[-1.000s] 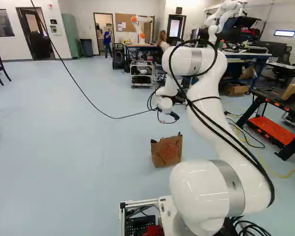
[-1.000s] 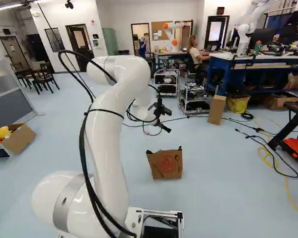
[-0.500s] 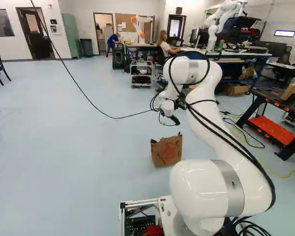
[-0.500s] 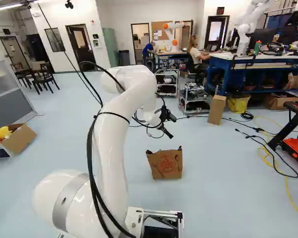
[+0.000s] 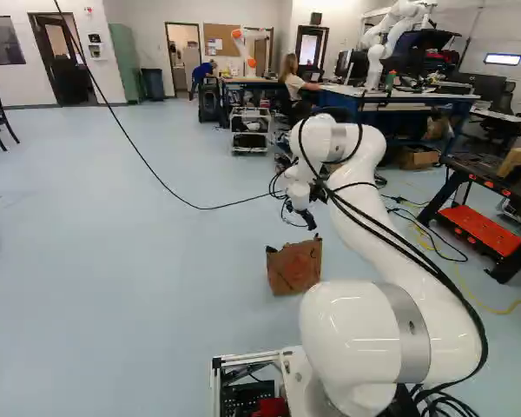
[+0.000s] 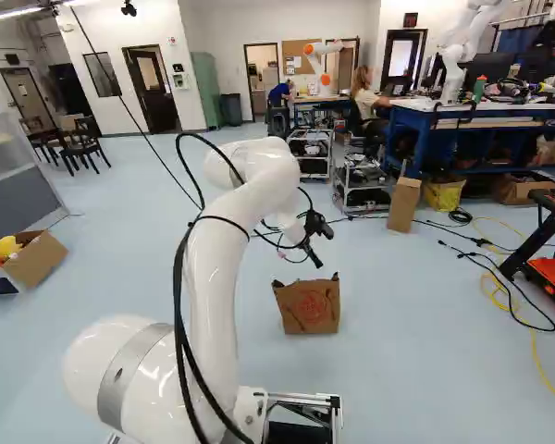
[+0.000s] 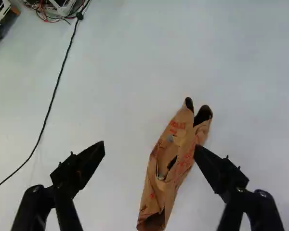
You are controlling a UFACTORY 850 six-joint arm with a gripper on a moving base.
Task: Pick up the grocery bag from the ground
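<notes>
The pale blue floor [image 6: 425,370] runs under everything, and toward its far edge I see a long blue workbench [image 6: 409,125]. The white arm [image 6: 217,305] reaches out ahead of its base. A metal cart [image 6: 309,168] stands near that far edge too, and an open cardboard box [image 6: 42,259] sits at the left of the right base view. The brown paper grocery bag [image 6: 307,310] stands upright on the floor, well in from the far edge. Just above it hangs the black gripper [image 6: 323,247], its two fingers spread wide, holding nothing.
</notes>
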